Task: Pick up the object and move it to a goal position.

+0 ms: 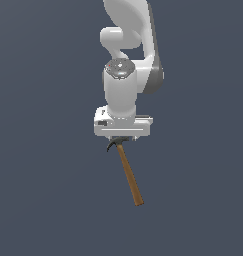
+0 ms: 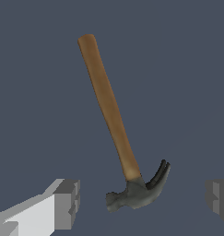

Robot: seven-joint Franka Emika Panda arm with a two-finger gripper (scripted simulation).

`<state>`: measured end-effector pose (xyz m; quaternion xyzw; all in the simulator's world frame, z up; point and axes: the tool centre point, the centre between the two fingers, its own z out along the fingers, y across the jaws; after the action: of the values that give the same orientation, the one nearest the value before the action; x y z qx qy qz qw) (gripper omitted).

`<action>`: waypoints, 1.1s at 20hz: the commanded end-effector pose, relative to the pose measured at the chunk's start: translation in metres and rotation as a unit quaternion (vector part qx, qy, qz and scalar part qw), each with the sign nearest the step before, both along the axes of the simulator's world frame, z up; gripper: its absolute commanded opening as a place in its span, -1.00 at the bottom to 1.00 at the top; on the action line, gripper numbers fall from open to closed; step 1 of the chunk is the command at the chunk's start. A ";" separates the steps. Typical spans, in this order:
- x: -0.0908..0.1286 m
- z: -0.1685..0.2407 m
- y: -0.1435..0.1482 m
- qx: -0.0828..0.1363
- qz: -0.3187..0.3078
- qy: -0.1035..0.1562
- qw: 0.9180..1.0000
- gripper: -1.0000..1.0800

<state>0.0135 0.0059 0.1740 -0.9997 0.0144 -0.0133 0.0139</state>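
Exterior view: the white Panda arm [image 1: 124, 75] reaches down from the top of the frame, wrist pointing straight down, over a plain dark blue-grey surface [image 1: 43, 200]. No edges or corners of that surface show in either view, so positions cannot be tied to them.

The gripper [image 1: 122, 138] sits directly over the head end of the hammer [image 1: 127, 170]. The fingers are mostly hidden under the white hand body in this view.

Wrist view: the gripper [image 2: 143, 200] is spread wide. One grey fingertip [image 2: 67, 203] and the other fingertip [image 2: 218, 199] stand well apart, with the hammer head between them. Neither pad touches the metal; there is visible gap on both sides, larger on the side of the partly cropped fingertip.

Hammer: dark curved metal head [image 2: 140, 191] with the split claw on one side and the blunt striking face on the other. Straight brown wooden handle [image 2: 109, 106] runs away from the head, free of the fingers. In the exterior view the handle slants from the head, just under the hand, down toward the exterior view's right.

Whether the hammer lies flat on the surface cannot be told for certain; no shadow or contact line shows. The fingertip height relative to the head cannot be judged either.
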 end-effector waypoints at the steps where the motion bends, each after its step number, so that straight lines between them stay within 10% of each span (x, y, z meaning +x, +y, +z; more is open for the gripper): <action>1: 0.000 0.000 0.000 0.000 0.000 0.000 1.000 0.92; 22: 0.021 -0.009 0.005 0.000 0.024 -0.011 1.000 0.92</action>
<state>0.0322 0.0109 0.1710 -0.9995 -0.0059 -0.0257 0.0159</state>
